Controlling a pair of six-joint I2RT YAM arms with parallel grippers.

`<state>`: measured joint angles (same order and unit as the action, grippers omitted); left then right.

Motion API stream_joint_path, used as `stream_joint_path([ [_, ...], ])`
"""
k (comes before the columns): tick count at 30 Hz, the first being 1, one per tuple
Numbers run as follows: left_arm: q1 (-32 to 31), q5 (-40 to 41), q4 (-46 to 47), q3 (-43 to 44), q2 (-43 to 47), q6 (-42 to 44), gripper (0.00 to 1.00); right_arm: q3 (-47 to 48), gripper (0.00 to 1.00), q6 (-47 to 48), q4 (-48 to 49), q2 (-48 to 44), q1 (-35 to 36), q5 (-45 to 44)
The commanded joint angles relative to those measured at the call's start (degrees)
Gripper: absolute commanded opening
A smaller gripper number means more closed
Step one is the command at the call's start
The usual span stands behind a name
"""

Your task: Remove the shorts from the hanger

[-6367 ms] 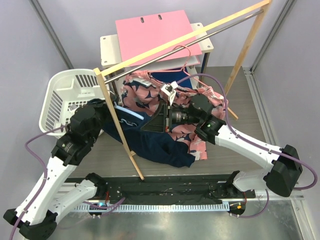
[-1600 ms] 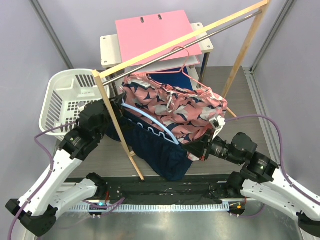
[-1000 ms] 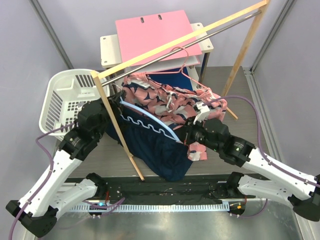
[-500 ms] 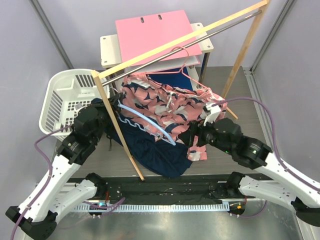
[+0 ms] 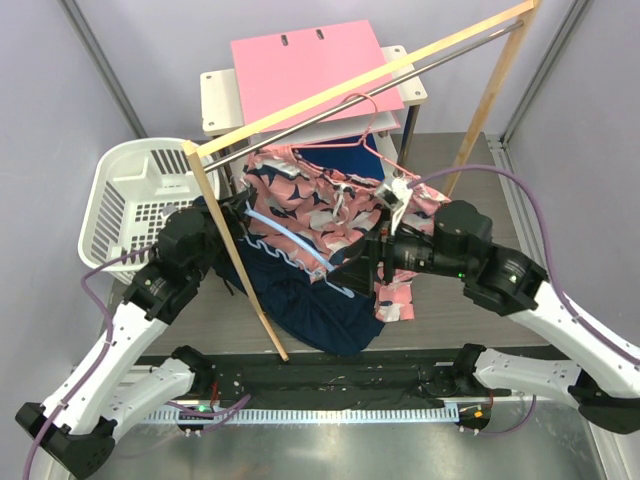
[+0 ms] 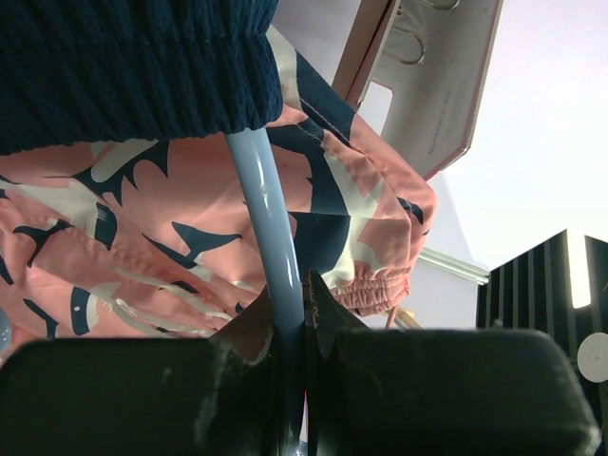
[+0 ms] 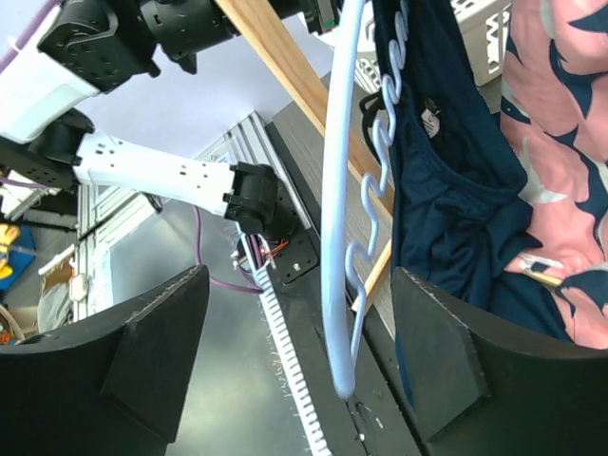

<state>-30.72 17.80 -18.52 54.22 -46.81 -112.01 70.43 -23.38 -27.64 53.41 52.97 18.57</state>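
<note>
Top external view shows two pairs of shorts under the wooden rack (image 5: 235, 260): one pair of navy shorts (image 5: 300, 295) and one pair of printed shorts (image 5: 330, 205), pink with navy and white marks. There are two hangers. The pink hanger (image 5: 352, 125) hangs on the rail of the rack. The light blue hanger (image 5: 290, 240) is below the rail, beside the front post of the rack.

The navy shorts hang from the light blue hanger and reach down to the table at the foot of the post. The printed shorts hang behind them, under the rail, from the pink hanger.

There are two grippers. The left gripper (image 6: 302, 313) is clamped on the bar of the light blue hanger, close to the post. The right gripper (image 7: 294, 351) is released: its fingers (image 7: 152, 351) stand wide apart, with the free end of the hanger between them and touching neither.

One white basket (image 5: 120, 190) stands left of the rack. One pink board (image 5: 310, 65) lies on a white stand (image 5: 215, 100) behind the rack. The post crosses in front of the left gripper and hides part of it.
</note>
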Motion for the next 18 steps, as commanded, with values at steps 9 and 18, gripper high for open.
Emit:
stream_joint_path([
  [9,0.2,-0.8,4.9,2.4,1.3,-0.3,0.00,7.4,0.72,4.2,0.8,10.8,2.9,-3.4],
  [18,0.2,-0.8,4.2,2.7,1.7,-0.6,0.00,5.3,0.52,6.0,0.6,12.1,10.2,-17.2],
])
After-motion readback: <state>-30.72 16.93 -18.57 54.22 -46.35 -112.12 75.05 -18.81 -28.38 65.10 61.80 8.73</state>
